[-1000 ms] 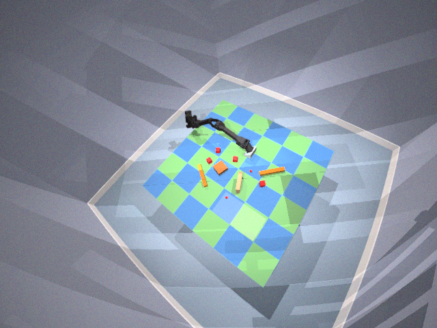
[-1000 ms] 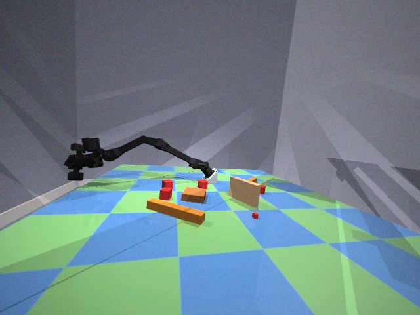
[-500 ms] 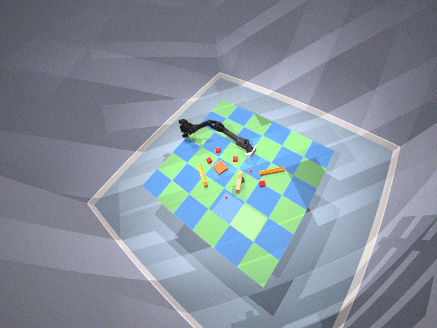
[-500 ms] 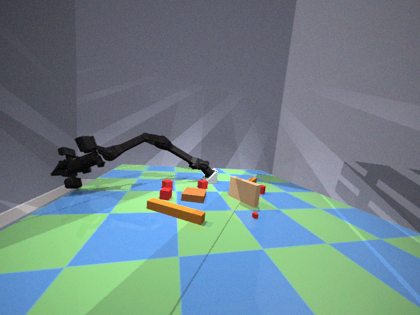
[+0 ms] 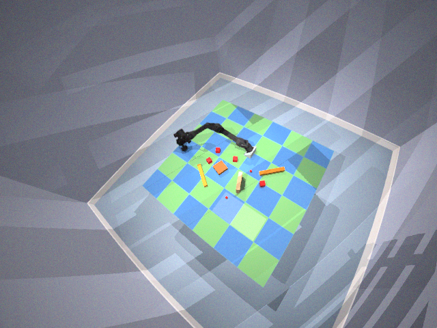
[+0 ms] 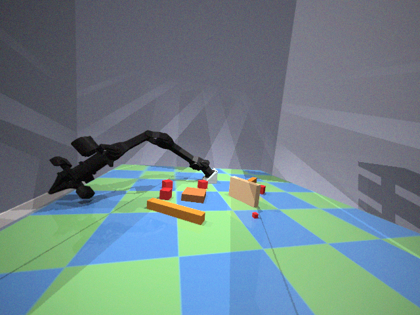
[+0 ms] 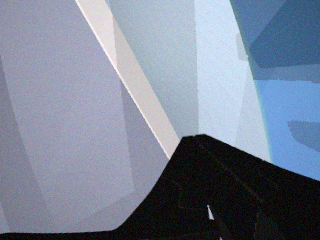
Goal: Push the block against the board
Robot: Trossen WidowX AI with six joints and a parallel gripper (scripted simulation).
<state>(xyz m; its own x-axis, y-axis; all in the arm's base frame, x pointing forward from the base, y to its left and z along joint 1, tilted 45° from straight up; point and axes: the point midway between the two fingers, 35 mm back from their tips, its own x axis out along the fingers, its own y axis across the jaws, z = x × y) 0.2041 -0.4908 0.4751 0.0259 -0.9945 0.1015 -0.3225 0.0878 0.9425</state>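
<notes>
The claw [image 5: 178, 143] [image 6: 52, 190] [image 7: 194, 147] is pressed together around nothing, low near the desk's edge and pointing down and outward. The black arm [image 5: 213, 127] [image 6: 157, 138] rises from its white base [image 5: 252, 152] [image 6: 213, 178], bends at a high elbow and reaches across to the claw, well apart from the block.

The orange square block [image 5: 220, 167] [image 6: 193, 195] lies flat near the middle of the checkered desk [image 5: 246, 220] [image 6: 220, 288], apart from the tan board [image 5: 239, 182] [image 6: 243, 191], which stands upright on a narrow long side.

Near the block are three red cubes: one [image 5: 209, 160] [image 6: 165, 193] and another [image 5: 217, 149] [image 6: 167, 184] on the claw's side, and a third [image 5: 235, 159] [image 6: 202, 184] towards the base. A yellow-orange bar [image 5: 202, 175] [image 6: 175, 210] lies nearby. Beyond the board are an orange bar [image 5: 272, 171] [image 6: 252, 180] and a fourth red cube [image 5: 262, 183] [image 6: 262, 189]. A tiny red cube [image 5: 226, 197] [image 6: 254, 215] sits near the board, another [image 5: 250, 171] between board and base.
</notes>
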